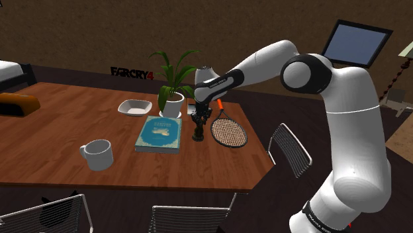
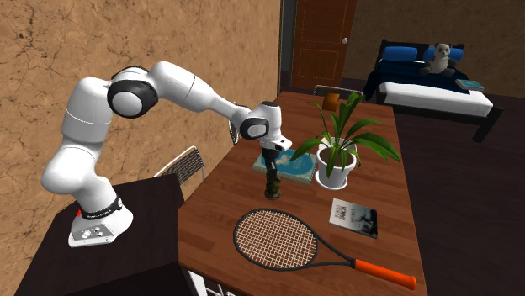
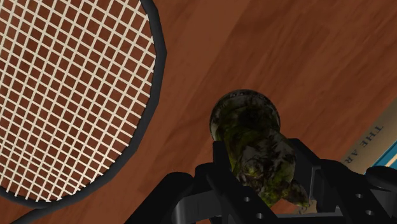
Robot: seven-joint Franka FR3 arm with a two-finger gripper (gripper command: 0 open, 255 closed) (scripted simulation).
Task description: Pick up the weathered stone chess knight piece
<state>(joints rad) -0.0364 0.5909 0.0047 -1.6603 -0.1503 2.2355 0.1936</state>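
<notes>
The reach looks done and the grasp made. In the wrist view the gripper (image 3: pixel 261 167) has its two black fingers drawn in narrow against the sides of the mottled, greenish-dark chess knight (image 3: pixel 249 127), holding its upper body between them. The lift is what is left, I judge. In the shoulder view the knight (image 1: pixel 198 132) stands upright under the gripper (image 1: pixel 199 119) with its base apparently on the wooden table (image 1: pixel 66 139), between the teal book (image 1: pixel 160 134) and the head of the tennis racket (image 1: pixel 229 132) (just beside both, touching neither as far as I can see). Whether the base has cleared the wood by a sliver cannot be told. The knight's head is hidden behind the fingers, and in the second exterior view the piece (image 2: pixel 271 183) is a dark shape with little detail.
</notes>
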